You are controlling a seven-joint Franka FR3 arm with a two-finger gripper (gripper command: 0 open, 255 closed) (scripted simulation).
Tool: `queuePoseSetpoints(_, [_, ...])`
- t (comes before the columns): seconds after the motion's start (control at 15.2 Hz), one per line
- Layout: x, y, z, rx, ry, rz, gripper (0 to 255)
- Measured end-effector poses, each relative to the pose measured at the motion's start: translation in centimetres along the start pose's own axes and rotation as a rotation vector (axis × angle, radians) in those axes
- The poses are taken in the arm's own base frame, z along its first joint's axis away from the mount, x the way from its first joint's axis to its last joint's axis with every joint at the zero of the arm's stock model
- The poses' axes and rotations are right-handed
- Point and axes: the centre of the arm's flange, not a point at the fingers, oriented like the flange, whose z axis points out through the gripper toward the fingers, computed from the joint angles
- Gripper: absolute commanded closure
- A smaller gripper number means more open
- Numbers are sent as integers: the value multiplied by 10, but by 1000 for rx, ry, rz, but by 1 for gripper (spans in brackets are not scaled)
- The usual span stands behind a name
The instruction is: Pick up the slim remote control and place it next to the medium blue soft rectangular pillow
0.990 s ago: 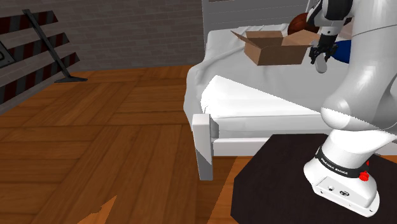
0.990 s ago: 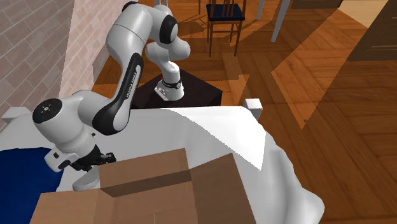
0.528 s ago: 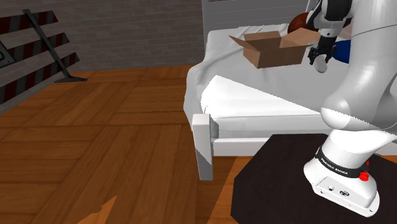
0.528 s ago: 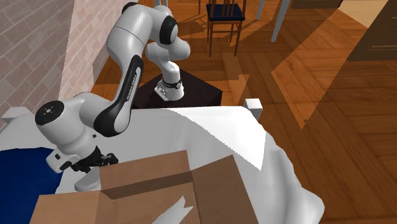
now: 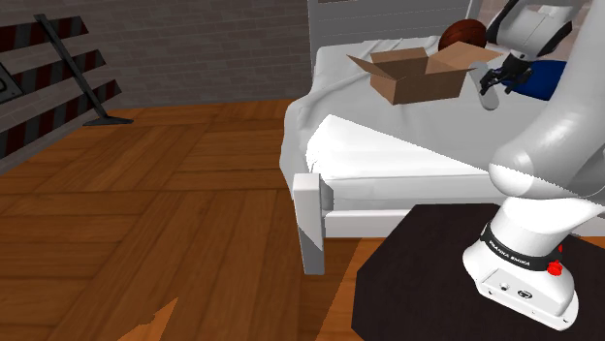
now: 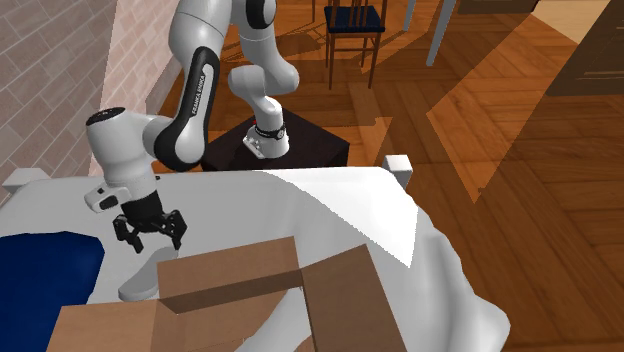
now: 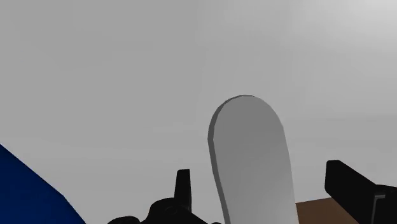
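Shoulder view: I'm seeing the gripper (image 5: 502,74) hanging over the bed (image 5: 388,155), just past the cardboard box (image 5: 415,76), with the grey remote (image 5: 488,94) right below it. The second exterior view is showing what that one hides: jaws spread and clear of the remote, which is standing tilted on the sheet between the blue pillow (image 6: 45,265) and the box. In the wrist view the remote is sitting between the parted fingers, untouched.

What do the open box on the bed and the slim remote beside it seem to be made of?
The box looks like cardboard: matte brown, with thin folded flaps. The remote is drawn plain matte grey, smooth, without buttons or texture, so its material is left open; perhaps plastic.
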Motion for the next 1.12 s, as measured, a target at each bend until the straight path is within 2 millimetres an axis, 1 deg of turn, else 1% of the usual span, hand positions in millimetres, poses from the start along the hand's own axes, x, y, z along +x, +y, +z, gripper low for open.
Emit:
queuePoseSetpoints(0.33, [-1, 0, 24, -1, 7, 1, 0])
queuePoseSetpoints(0.46, [-2, 0, 27, -1, 8, 1, 0])
queuePoseSetpoints(0.73, [-2, 0, 28, -1, 8, 1, 0])
queuePoseSetpoints(0.79, [-2, 0, 28, -1, 8, 1, 255])
queuePoseSetpoints(1.12, [-2, 0, 28, -1, 8, 1, 255])
